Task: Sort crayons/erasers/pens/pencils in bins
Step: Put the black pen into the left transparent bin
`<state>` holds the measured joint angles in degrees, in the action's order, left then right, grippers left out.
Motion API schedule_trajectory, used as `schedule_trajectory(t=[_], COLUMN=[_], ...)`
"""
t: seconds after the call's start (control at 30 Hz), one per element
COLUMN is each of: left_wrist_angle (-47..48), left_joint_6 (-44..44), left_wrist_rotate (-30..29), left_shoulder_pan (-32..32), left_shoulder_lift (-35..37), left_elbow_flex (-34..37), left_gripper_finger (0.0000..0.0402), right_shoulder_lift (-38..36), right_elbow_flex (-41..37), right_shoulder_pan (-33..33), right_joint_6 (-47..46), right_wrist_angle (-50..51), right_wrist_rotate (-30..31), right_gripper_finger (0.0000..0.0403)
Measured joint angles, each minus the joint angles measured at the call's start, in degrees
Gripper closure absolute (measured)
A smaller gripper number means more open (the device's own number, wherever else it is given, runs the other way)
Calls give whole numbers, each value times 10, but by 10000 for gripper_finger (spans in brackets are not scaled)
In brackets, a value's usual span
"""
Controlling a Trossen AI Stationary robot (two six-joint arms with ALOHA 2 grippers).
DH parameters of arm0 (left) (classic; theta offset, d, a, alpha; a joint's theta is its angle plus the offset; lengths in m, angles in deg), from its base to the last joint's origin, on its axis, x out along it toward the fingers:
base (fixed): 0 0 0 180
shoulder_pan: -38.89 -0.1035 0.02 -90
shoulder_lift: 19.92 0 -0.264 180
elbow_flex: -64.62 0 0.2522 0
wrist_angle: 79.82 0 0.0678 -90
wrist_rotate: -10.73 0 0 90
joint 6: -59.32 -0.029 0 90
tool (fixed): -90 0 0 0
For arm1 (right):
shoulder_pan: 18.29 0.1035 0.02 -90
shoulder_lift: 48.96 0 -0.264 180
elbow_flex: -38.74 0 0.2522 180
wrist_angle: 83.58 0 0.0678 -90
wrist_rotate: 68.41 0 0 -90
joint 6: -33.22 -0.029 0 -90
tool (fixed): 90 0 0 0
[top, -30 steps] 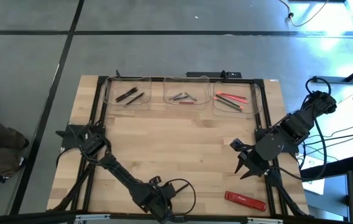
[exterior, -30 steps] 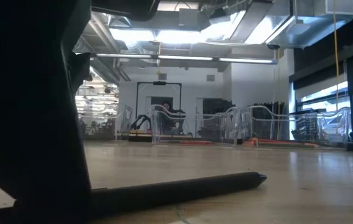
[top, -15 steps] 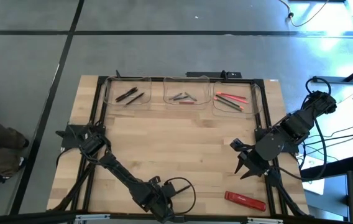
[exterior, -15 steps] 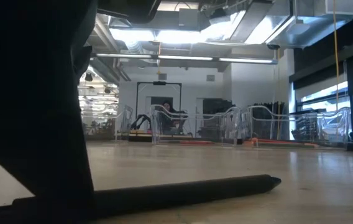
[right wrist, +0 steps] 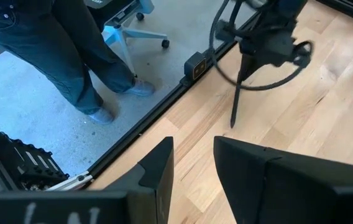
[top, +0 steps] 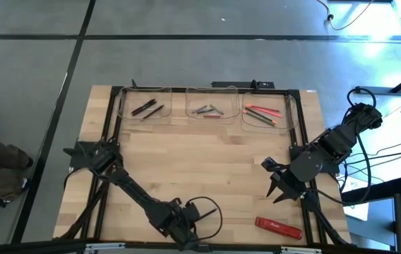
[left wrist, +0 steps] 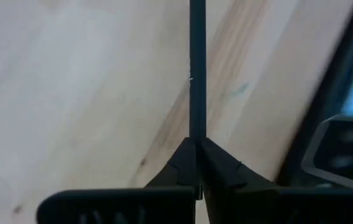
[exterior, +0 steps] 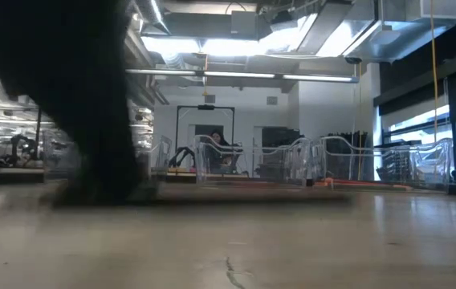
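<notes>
My left gripper point(top: 186, 236) is at the table's near edge, shut on a thin black pen point(left wrist: 197, 62); the right wrist view shows the same pen point(right wrist: 235, 99) sticking out from it. My right gripper point(top: 279, 192) hangs open over the table's right side with nothing between its fingers. Three clear bins stand along the far edge. The left bin point(top: 144, 106) holds black pens, the middle bin point(top: 211, 104) grey sticks, the right bin point(top: 264, 109) red and orange sticks. My left gripper pinches one end of the pen point(left wrist: 197, 134) between its two fingertips. The pen sticks out beyond the fingers, crosswise to them, roughly level above the table.
A flat red bar point(top: 279, 226) lies on the table near the front right. A black rail point(right wrist: 158, 106) runs along the table's edge. A person's legs point(right wrist: 58, 56) and an office chair point(right wrist: 136, 28) are on the floor beyond it.
The pen lay flat on the table a second ago. It first slid a little along the wood, then came up from where it lay as my left gripper went up.
</notes>
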<state>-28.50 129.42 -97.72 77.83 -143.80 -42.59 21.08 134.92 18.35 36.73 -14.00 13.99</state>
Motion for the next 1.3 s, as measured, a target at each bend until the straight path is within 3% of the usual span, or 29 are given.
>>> schedule_trajectory(t=[0.77, 1.03, 1.3], left_wrist_angle=[43, 146, 325], left_joint_6=[-76, -93, -59], left_wrist_rotate=[-7, -35, -73], left_shoulder_pan=[-64, -85, -121], left_shoulder_lift=[39, 128, 236], left_elbow_flex=[-3, -4, -4], left_gripper_finger=[401, 401, 401], right_shoulder_lift=[0, 0, 0], right_elbow_flex=[0, 0, 0], right_shoulder_pan=[0, 0, 0], right_joint_6=[-4, -18, -19], right_wrist_angle=[23, 24, 22], right_wrist_rotate=[0, 2, 34], right_gripper_finger=[286, 286, 286])
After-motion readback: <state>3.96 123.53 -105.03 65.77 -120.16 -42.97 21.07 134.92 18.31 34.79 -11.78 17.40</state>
